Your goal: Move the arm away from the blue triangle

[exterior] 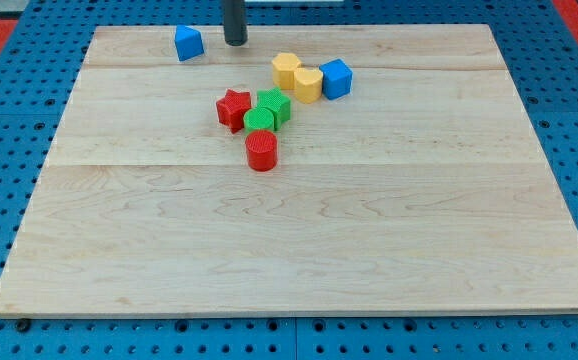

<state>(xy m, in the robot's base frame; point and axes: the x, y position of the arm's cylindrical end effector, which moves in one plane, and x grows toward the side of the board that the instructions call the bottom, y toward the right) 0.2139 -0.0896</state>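
Red cylinder lies nearest; blue triangle sits just left of the bare tool tip, holding nothing.

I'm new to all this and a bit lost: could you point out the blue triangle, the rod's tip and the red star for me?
blue triangle (188,42), camera view, middle of its front face.
my tip (235,43), camera view, the rod's very bottom end.
red star (233,107), camera view, centre of its top.

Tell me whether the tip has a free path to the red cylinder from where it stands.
Probably yes. My tip is near the view's top, just right of the blue triangle; the red cylinder lies lower, in front of the red star and green blocks, so I'd swing around them.
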